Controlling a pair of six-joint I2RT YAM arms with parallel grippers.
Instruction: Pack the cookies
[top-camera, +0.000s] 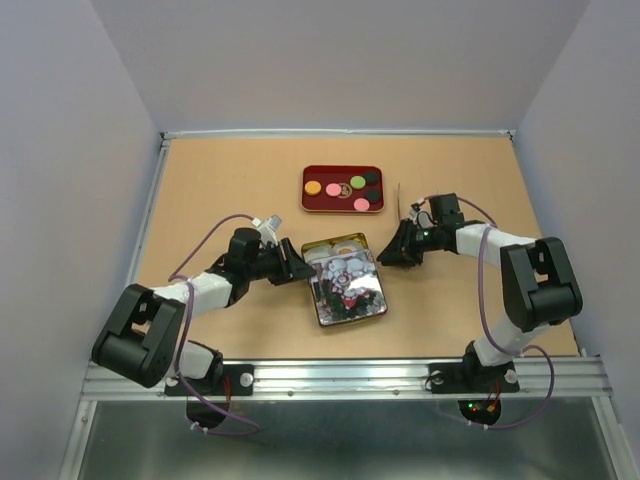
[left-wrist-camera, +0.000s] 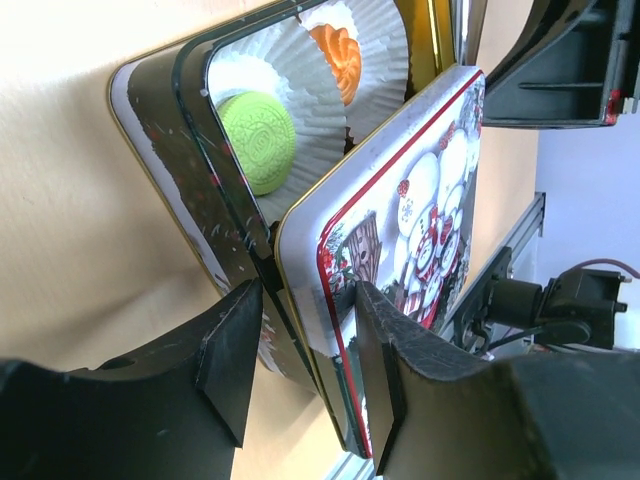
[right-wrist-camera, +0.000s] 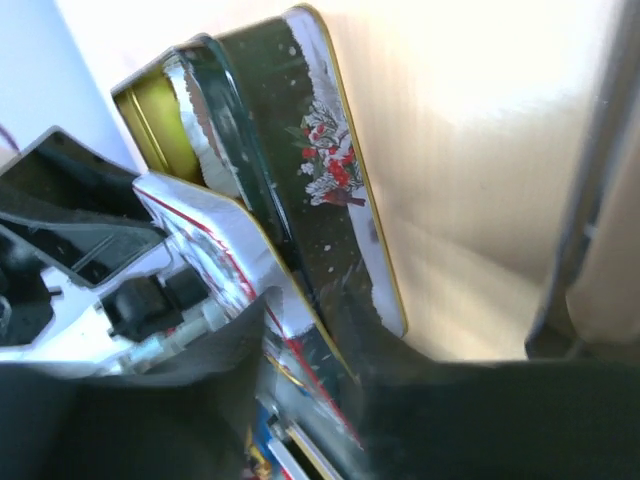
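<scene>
A robot test lab: two robot arms (top-camera: 190, 295) bolted to a metal rail (top-camera: 340, 378), at a wooden tabletop (top-camera: 220, 180) closed in by plain white walls (top-camera: 330, 60).

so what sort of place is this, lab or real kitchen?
Probably a lab test cell: plain white walls box in a wooden table, a metal mounting rail runs along its near edge, and the props are a tray of cookies and a tin.

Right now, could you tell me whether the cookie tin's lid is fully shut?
Not shut: the lid sits askew on the tin, leaving a green cookie and an orange cookie uncovered.
</scene>
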